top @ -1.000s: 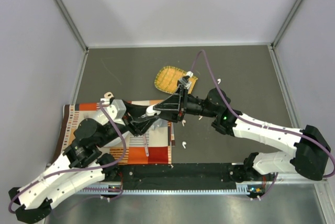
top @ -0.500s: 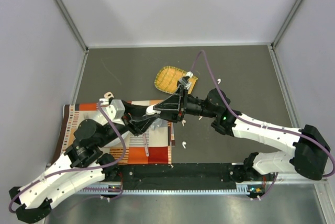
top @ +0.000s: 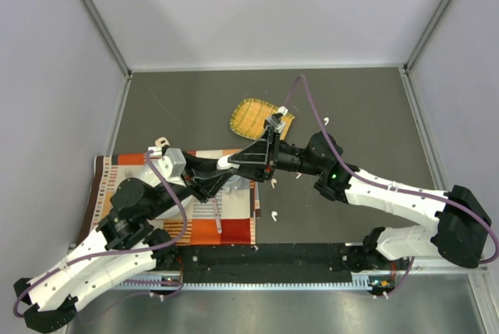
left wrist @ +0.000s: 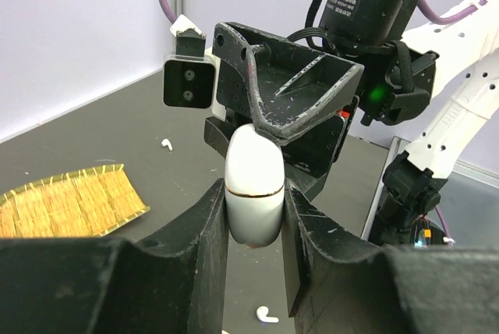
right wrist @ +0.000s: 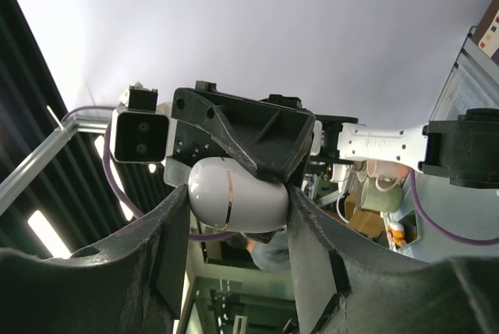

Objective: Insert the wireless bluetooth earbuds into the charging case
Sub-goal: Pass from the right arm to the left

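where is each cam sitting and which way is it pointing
Top external: above and behind the bases, looking down at both arms meeting over the table.
Left wrist: behind the left gripper, facing the right arm; its own fingers clamp the charging case.
Right wrist: behind the right gripper, tilted upward; own fingers grip the case too.
Both wrist views share that case.

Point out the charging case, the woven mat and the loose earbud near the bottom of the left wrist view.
charging case [left wrist: 253,190], left wrist view, middle of its white shell.
woven mat [left wrist: 66,203], left wrist view, centre of the weave.
earbud [left wrist: 267,315], left wrist view, its white body.
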